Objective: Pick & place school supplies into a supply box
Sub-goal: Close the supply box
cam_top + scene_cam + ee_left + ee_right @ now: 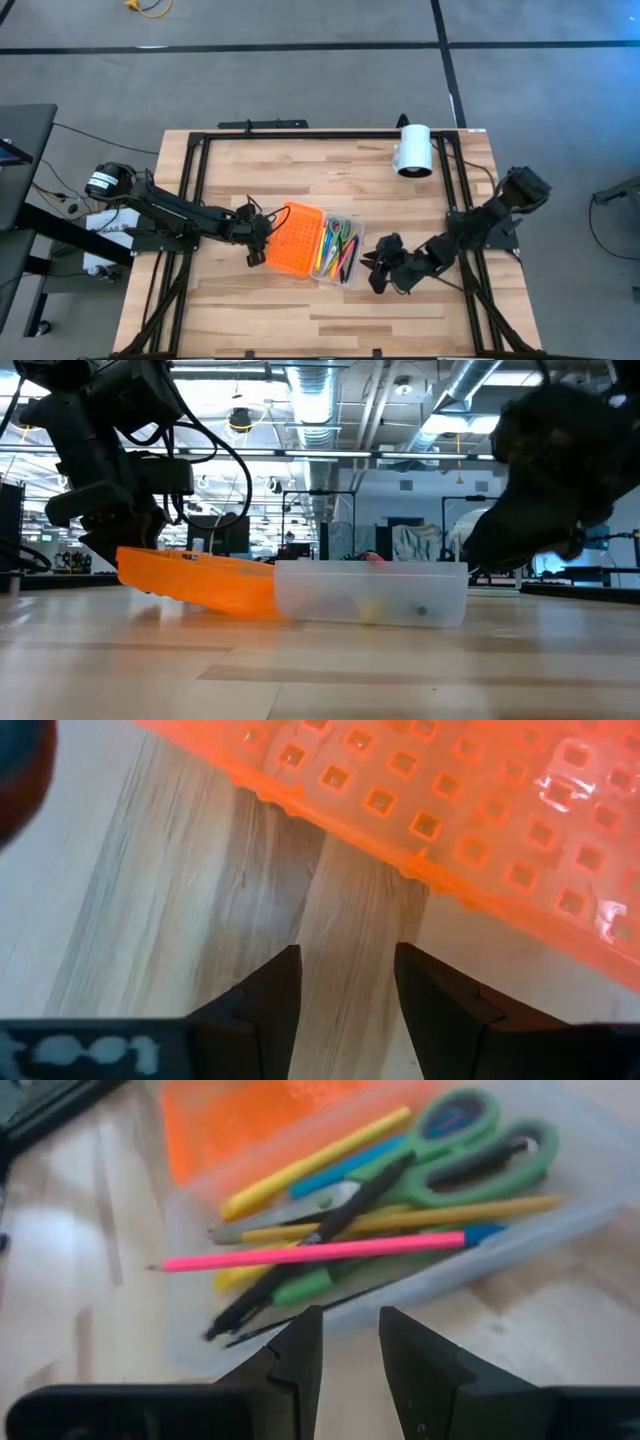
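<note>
While both grippers hover empty, the supply box (338,250) lies open between them.
Left gripper (256,243) gapes beside the orange lid (293,240); right gripper (378,270) stands parted near the scissors (480,1142).

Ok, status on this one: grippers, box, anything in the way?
Left gripper open, empty, beside orange lid. Right gripper open, empty, beside clear box. Pens and scissors inside. Lid open; nothing blocking.

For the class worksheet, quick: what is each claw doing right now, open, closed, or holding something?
Left claw: open, empty, just short of the orange lid.
Right claw: open, empty, in front of the clear box of pens.
</note>
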You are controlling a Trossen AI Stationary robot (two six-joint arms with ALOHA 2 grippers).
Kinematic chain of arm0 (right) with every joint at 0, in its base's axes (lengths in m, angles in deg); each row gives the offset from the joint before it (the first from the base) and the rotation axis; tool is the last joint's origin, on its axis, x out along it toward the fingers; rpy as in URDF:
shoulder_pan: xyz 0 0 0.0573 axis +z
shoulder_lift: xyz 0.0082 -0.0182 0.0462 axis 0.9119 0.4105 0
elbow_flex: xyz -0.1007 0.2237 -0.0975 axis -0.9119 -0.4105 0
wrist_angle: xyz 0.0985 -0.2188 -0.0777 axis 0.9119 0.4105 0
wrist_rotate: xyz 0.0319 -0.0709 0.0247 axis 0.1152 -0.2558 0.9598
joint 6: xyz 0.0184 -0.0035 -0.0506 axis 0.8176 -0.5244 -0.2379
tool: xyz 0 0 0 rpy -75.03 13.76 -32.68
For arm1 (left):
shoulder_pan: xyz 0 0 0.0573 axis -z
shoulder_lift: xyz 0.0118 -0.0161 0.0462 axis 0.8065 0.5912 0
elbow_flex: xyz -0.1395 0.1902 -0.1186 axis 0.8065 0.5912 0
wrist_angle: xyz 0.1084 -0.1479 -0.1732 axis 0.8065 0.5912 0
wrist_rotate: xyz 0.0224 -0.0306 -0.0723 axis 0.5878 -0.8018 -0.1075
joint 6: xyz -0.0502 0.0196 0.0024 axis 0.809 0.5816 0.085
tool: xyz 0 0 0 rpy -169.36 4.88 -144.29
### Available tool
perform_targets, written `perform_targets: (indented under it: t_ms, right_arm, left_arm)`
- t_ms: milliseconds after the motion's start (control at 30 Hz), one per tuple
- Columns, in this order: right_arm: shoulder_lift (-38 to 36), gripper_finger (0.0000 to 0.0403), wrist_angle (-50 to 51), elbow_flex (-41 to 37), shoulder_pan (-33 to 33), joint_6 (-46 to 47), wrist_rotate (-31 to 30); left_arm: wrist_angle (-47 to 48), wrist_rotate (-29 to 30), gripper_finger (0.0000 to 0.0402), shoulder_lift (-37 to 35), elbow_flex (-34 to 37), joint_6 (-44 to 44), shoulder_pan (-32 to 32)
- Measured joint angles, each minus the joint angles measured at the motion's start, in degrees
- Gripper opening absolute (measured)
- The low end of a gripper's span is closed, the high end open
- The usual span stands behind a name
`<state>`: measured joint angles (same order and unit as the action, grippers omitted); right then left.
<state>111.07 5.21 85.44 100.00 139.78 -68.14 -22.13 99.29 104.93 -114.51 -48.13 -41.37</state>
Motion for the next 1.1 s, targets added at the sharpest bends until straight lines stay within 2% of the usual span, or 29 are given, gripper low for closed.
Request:
perform_targets:
  t_ms: [267, 567, 767, 1100]
  right_arm:
    - [7.5, 0.0097, -2.8, 0.3, -2.1, 3.3, 4.1]
    - [6.9, 0.0097, -1.3, 0.4, -2.7, -13.1, 6.6]
    - [7.0, 0.0097, -1.0, 0.6, -8.1, -16.5, 15.6]
    - [5.9, 0.0097, 1.7, 0.6, -14.6, -26.4, 19.8]
  left_arm:
    - [-0.1, -0.9, 0.0153, 0.0, 0.0, -0.4, 0.0]
    - [-2.6, -2.0, 0.0153, 0.0, 0.0, -0.2, 0.0]
    - [-4.9, -2.7, 0.0153, 0.0, 0.0, 1.2, 0.0]
    - [-4.3, -5.0, 0.0153, 0.0, 0.0, 5.4, 1.5]
